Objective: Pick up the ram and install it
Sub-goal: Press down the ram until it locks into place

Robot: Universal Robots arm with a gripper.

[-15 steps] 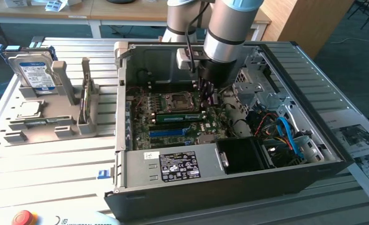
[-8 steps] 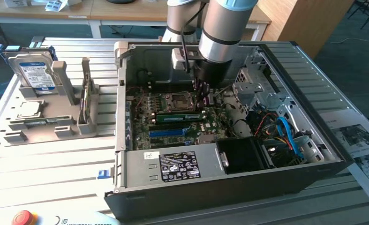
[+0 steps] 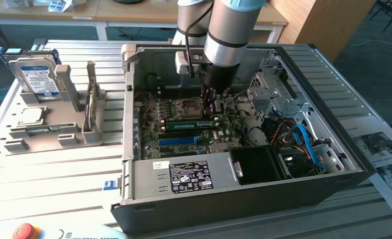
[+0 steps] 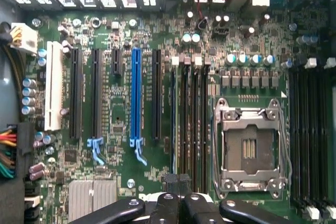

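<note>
— Hanging over the motherboard (image 3: 182, 134), is that end effector (image 3: 212, 102) gripping anything?
— No. The ram (image 3: 190, 124) lies just below it, beside the CPU socket (image 3: 186, 106); blue cables (image 3: 304, 139) sit well apart.

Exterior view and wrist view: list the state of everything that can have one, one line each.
computer case: side open, inside exposed.
ram: on its edge in a slot beside the CPU socket; cannot tell if fully seated.
pincer: low inside the case, at the ram's end.
CPU socket: uncovered, no cooler on it.
blue slot: empty.
hard drive: upright in a grey holder outside the case.
</note>
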